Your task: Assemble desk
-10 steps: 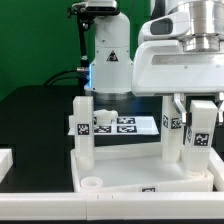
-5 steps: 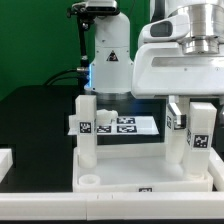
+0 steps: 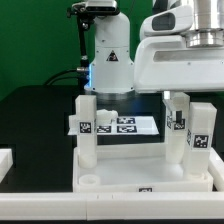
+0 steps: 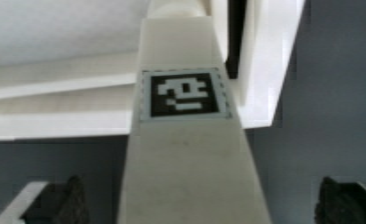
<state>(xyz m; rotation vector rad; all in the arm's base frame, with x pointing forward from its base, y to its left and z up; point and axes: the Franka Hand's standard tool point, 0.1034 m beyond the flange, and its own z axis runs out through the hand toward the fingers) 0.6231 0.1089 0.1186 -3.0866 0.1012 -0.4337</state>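
The desk's white rimmed panel (image 3: 130, 172) lies flat at the front. Three square tagged legs stand upright in its corner sockets: one on the exterior view's left (image 3: 85, 130), one at the back right (image 3: 177, 125) and one at the front right (image 3: 200, 140). The front left socket (image 3: 88, 183) holds nothing. My gripper (image 3: 195, 98) hangs open just over the front right leg's top. In the wrist view that leg (image 4: 194, 150) with its tag (image 4: 183, 95) runs between my dark fingers (image 4: 55, 200), with a gap on each side. My gripper (image 4: 201, 205) holds nothing.
The marker board (image 3: 120, 125) lies flat behind the panel. The arm's white base (image 3: 108, 55) rises at the back before a green wall. A white block (image 3: 5, 160) sits at the left edge, and a white ledge (image 3: 100, 208) runs along the front.
My fingers have spread apart and let go of the front right leg. The hand has lifted a little, and the leg stays upright in its socket.
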